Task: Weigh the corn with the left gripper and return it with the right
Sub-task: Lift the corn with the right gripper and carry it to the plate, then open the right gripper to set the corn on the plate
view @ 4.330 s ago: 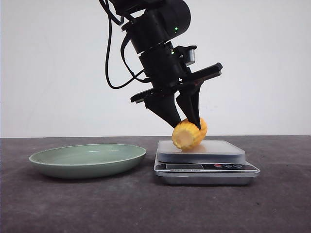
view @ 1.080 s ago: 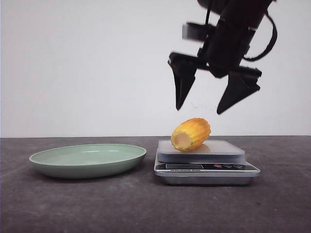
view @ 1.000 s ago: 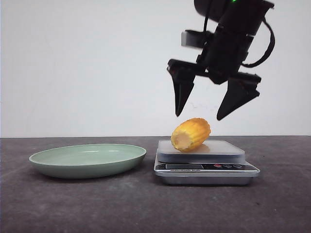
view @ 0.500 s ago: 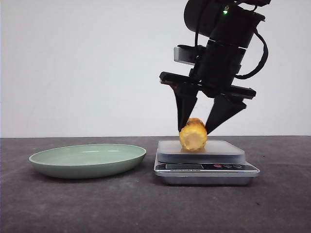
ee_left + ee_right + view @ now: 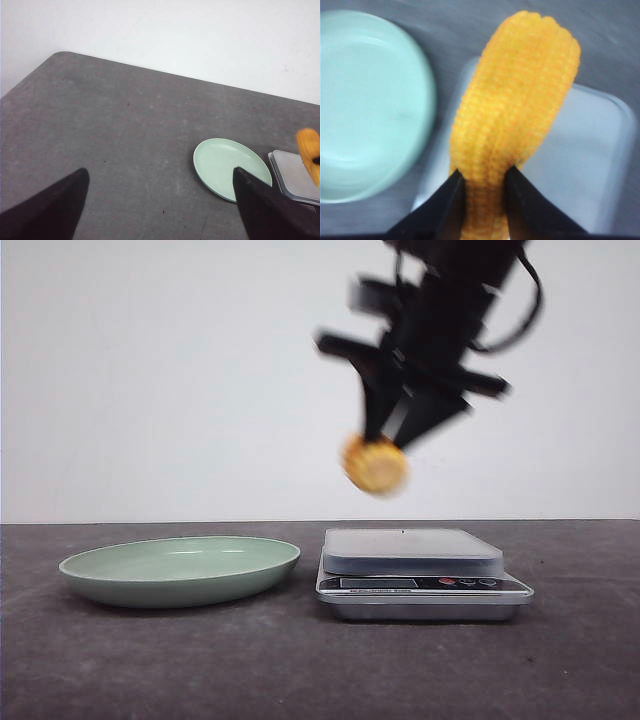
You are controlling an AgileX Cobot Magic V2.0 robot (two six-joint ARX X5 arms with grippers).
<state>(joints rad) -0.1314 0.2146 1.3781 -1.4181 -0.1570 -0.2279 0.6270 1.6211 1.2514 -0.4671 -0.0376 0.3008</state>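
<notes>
Lying nearest the front camera, the dark grey table (image 5: 200, 660) carries two items side by side. The scale (image 5: 424, 573) sits right of centre, its platform bare and its button strip facing the camera. The plate (image 5: 180, 568), pale green and shallow, sits to the left of the scale, just beside it but not touching.

Above the scale, the right gripper (image 5: 385, 445) hangs in the air, blurred by motion. Its two fingers (image 5: 520, 205) are pinched on the corn (image 5: 375, 465), which is clear of the platform and over the scale's left part. The flat cut end of the corn faces the front camera.

In the right wrist view, both black fingertips press against the sides of the corn (image 5: 512, 125) near one end. The rest of the cob extends away from the fingers. Below it lie the scale platform (image 5: 590, 160) and the plate (image 5: 370, 105).

In the left wrist view, the left gripper (image 5: 160, 200) is spread wide, with nothing between its fingers (image 5: 50, 205). It looks over the table (image 5: 100, 125) from well apart, with the plate (image 5: 225, 160), the scale (image 5: 295, 177) and the corn (image 5: 310, 150) beyond its fingers. Behind the table stands a plain white wall (image 5: 150, 370).
</notes>
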